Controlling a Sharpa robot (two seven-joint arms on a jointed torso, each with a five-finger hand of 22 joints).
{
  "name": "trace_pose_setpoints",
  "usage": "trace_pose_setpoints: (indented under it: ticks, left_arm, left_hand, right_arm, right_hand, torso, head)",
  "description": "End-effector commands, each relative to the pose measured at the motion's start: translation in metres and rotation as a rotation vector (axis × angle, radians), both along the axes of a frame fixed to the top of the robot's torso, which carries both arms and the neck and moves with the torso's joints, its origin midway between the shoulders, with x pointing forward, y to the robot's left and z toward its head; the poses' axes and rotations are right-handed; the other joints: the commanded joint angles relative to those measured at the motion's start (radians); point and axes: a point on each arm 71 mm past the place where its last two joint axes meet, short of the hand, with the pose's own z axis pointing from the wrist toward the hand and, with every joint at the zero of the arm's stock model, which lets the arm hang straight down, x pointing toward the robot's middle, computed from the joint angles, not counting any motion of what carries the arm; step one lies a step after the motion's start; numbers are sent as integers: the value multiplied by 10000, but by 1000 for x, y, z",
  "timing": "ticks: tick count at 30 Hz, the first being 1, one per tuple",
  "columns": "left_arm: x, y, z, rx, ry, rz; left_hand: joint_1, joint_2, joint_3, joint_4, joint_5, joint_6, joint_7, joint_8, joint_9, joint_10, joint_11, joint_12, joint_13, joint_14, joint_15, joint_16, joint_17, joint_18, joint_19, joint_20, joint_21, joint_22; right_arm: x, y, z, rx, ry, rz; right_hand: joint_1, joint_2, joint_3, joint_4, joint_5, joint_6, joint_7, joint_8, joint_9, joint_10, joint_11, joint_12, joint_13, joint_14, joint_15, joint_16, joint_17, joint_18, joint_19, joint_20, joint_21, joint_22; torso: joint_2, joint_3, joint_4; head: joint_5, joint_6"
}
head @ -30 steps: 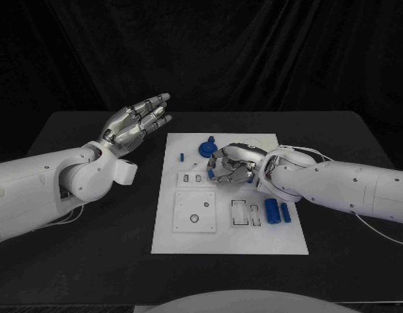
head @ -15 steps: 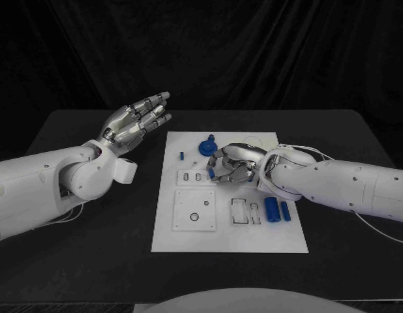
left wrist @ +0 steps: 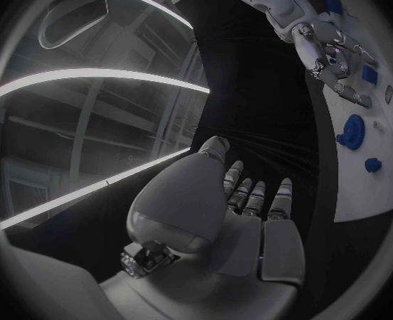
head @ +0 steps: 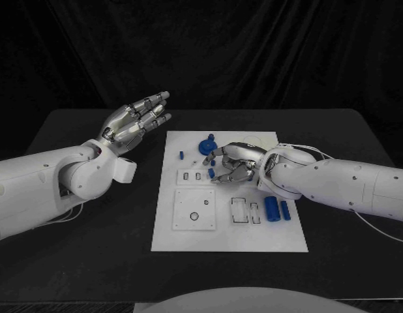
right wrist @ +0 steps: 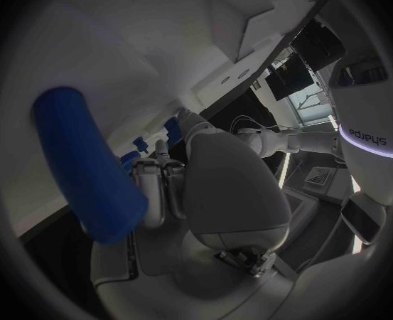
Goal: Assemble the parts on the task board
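A matte black worktop (head: 89, 215) carries the task board (head: 258, 238), a flat white rectangular plate with its long side running from near to far. Its surface is cut with shallow outlined recesses: a square panel with a small oval hole (head: 195, 210) on the near left, two narrow rectangular slots (head: 245, 212) beside it, and a pair of small slots (head: 191, 176) further back.

The parts are smooth blue plastic. A round disc with a raised hub (head: 207, 148) sits at the far end of the board, a short peg (head: 182, 155) stands just left of it, and two stubby cylinders (head: 278, 210) lie side by side near the right edge, parallel to the board's long side.

The right hand (head: 229, 163), jointed silver metal on a glossy white arm, is over the middle of the board with its fingers curled downward. A small blue piece (head: 211, 173) shows at its fingertips, but whether it is pinched or merely touched cannot be told. In the right wrist view a thick blue cylinder (right wrist: 88, 163) looms close beside the palm.

The left hand (head: 137, 121) is raised above the worktop left of the board's far corner, fingers straight, slightly apart and holding nothing.
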Motion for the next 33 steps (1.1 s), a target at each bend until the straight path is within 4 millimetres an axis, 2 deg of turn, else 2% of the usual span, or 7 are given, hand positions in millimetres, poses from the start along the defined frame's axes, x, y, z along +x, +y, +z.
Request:
trace_pose_setpoints:
  ticks: [1,5,10,19,25,27,33]
  left_arm:
    - [-1,-1,0,-146,-51,-102]
    - [-1,0,0,-135,-47,-68]
    - [-2,2,0,-115,-30,-37]
    - [-2,2,0,-107,-21,-39]
    - [-2,1,0,-102,-40,-27]
    - [-2,2,0,29,-170,-37]
    - [-3,3,2,846,-1046,-4]
  left_hand:
    - [87,20,62,20,47,22,41,17,11,-37,-5,-35,-14,-4,23,-37,-11,174,-14,13,-5,-17]
    - [82,17,75,16,45,21,39,17,11,-39,-9,-35,-14,-4,19,-37,-11,174,-11,6,-2,-14]
    - [82,17,75,16,45,21,39,17,11,-39,-9,-35,-14,-4,19,-37,-11,174,-11,6,-2,-14]
    - [79,13,80,13,44,37,37,19,13,-31,-12,-32,-12,-4,16,-37,-11,174,-10,3,-2,-14]
    - [75,9,86,11,45,40,35,21,13,-39,-15,-34,-14,-4,13,-37,-11,175,-7,0,1,-12]
    - [74,6,89,9,47,44,34,22,14,-36,-16,-33,-13,-4,12,-37,-11,175,-5,0,3,-10]
    - [-35,-80,86,62,-237,155,41,48,25,-1,1,-23,-3,-4,46,-37,-11,185,30,52,32,14]
  right_arm:
    - [0,-1,0,18,-135,-39]
    - [-1,-4,5,354,-667,-39]
    - [-2,-9,11,648,-1177,-23]
    - [-2,-18,35,1265,-2107,84]
    - [-2,-27,52,2084,-2185,1]
    - [-3,-34,61,2435,-2205,-29]
    - [-7,-55,81,3471,-2283,-360]
  right_hand:
    - [-83,-73,-120,111,-275,-55,-7,-46,-68,1057,-64,26,2634,890,-63,-54,2054,8,851,-88,-57,2516]
    - [-238,-356,-359,671,-996,10,-36,-23,-208,1057,-89,26,2634,886,-80,-60,2040,9,850,-112,-62,2515]
    - [-744,-625,-657,765,-1201,119,-53,23,-279,1057,-105,26,2634,877,-99,-75,2009,13,841,-131,-76,2509]
    - [-1328,-457,-2223,784,-1191,308,-32,65,-440,1050,-91,21,2623,800,-91,-191,1780,62,727,-136,-243,2444]
    - [-1662,-568,-2777,796,-1183,377,-15,81,-495,896,-70,-80,2385,699,-70,-343,1484,149,524,-117,-541,2326]
    - [-1768,-432,-3256,803,-1204,456,15,108,-524,814,-64,-135,2264,643,-43,-419,1352,179,446,-96,-657,2283]
    - [-2173,-693,-3886,814,-1168,605,28,157,-564,760,-29,-172,2186,611,-28,-456,1294,194,404,-74,-724,2263]
  torso:
    - [-3,1,0]
    - [0,0,0]
    - [-2,0,-3]
    - [-2,-1,-3]
    - [-3,3,-3]
    - [0,5,-4]
    - [-1,7,5]
  head:
    - [29,-7]
    - [63,1]
    - [73,12]
    - [72,10]
    - [91,-16]
    - [131,-33]
    - [139,-60]
